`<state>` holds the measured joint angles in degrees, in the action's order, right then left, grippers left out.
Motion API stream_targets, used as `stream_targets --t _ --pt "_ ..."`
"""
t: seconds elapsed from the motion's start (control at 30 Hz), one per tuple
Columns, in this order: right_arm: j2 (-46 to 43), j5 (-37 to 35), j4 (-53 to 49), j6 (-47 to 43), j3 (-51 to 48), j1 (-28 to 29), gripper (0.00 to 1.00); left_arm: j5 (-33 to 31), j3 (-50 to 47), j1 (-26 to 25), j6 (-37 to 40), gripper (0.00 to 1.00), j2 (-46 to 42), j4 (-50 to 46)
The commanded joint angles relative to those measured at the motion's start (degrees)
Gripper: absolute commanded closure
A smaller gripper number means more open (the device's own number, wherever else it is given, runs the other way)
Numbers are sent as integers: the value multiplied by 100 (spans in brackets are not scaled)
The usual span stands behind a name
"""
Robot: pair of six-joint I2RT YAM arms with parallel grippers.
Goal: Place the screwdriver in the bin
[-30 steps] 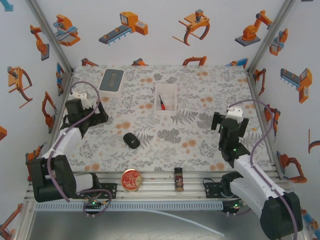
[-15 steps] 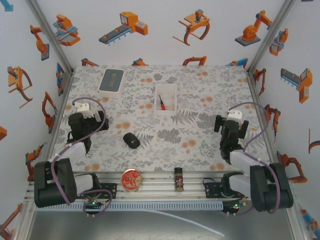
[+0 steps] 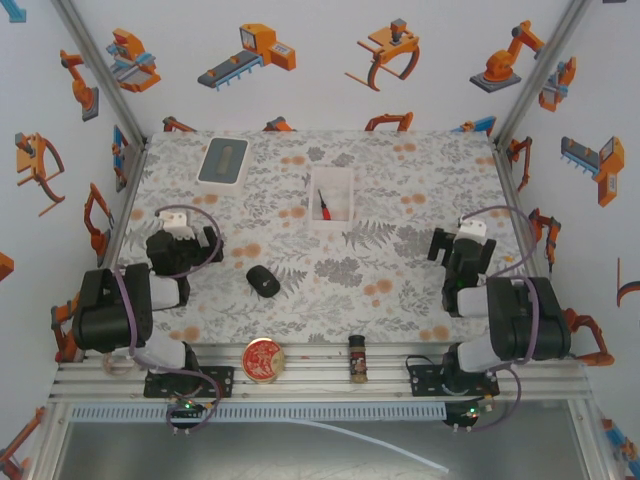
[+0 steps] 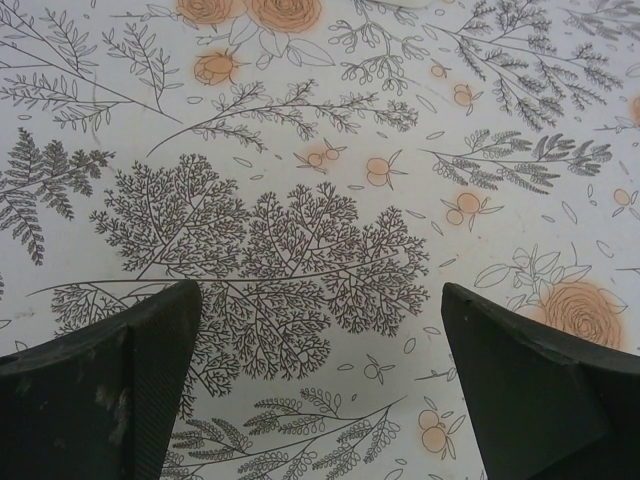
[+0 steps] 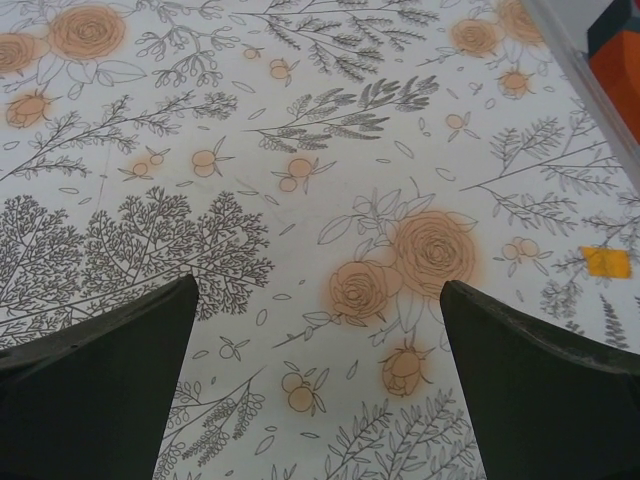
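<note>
The red-handled screwdriver (image 3: 325,205) lies inside the clear-white bin (image 3: 349,195) at the back middle of the table. My left gripper (image 3: 183,246) sits pulled back on the left, far from the bin, open with nothing between its fingers (image 4: 110,385). On the right my right gripper (image 3: 462,254) is drawn back near its base, open too, its fingers (image 5: 545,385) wide apart over the bare flowered cloth.
A grey-blue tray with a dark centre (image 3: 223,162) stands at the back left. A black oval object (image 3: 264,281) lies left of centre. An orange round tin (image 3: 263,359) and a brown spice bottle (image 3: 357,358) rest at the near edge. Walls close in both sides.
Both arms have folded back toward their bases, the grippers drawing nearer the front edge. The screwdriver stays in the bin.
</note>
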<state>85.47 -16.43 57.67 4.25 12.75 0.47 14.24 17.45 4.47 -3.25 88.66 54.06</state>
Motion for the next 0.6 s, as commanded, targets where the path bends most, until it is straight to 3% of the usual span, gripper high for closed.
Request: stream_targets --t 0.0,0.1,0.23,0.57 --pt "417 456 871 10 172 -38 1 171 27 -51 155 3 -45 452" --pt "333 569 237 97 457 -122 1 -103 483 -72 125 3 -44 -430" --pt "290 380 -455 198 761 -121 1 -295 496 -236 230 3 -40 -462" --pt "286 186 -433 247 746 -126 1 -330 501 -249 239 3 -42 -446"
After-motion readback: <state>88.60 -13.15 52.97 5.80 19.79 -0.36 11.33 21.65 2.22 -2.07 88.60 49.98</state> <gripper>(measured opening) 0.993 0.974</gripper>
